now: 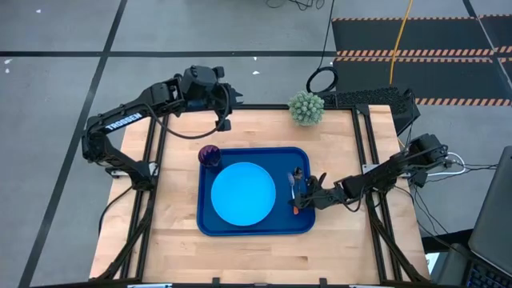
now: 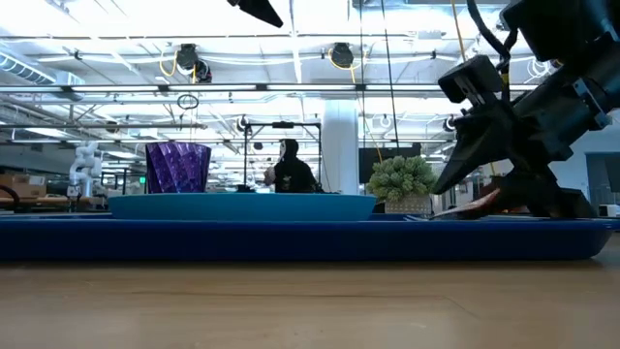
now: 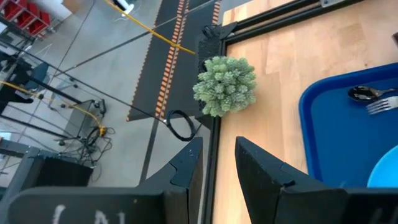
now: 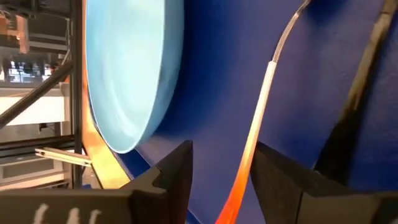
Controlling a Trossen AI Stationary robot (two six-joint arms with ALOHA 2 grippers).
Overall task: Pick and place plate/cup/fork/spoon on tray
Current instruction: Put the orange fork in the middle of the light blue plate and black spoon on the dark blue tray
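Four task items sit on the dark blue tray: light-blue plate at centre, purple cup in the far-left corner, spoon and orange-handled fork along the right side. The right wrist view shows the right gripper low over the tray, fingers spread either side of the fork's handle, which lies flat on the tray floor, released. The left gripper hangs parted and empty above the table's far-left edge near a small green plant, with bare wood around the tray.

- Left gripper: jaws parted, nothing between them.
- Green plant: at the desk edge, near the tray.
- Tray: holds spoon beside fork tines; plate edge visible.
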